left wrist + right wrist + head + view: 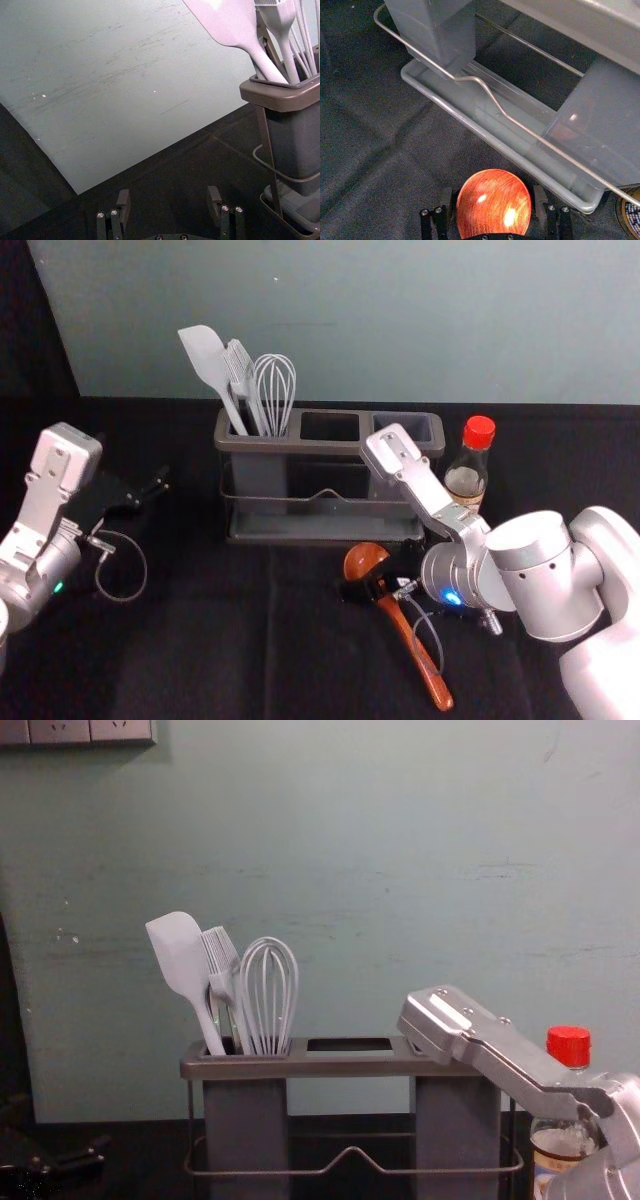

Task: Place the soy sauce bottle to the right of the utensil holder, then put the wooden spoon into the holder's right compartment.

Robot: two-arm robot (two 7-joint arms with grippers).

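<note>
The wooden spoon lies on the black cloth before the utensil holder, bowl toward the holder. My right gripper is down at the spoon near its bowl. In the right wrist view, the right gripper is open, one finger on each side of the spoon's bowl. The soy sauce bottle, red-capped, stands upright just right of the holder; the arm partly hides it in the chest view. My left gripper is parked at the left; in its wrist view, the left gripper stands open with nothing between its fingers.
A white spatula, a brush and a whisk stand in the holder's left compartment. A wire rail runs along the holder's front, above its base tray. A grey-green wall rises behind.
</note>
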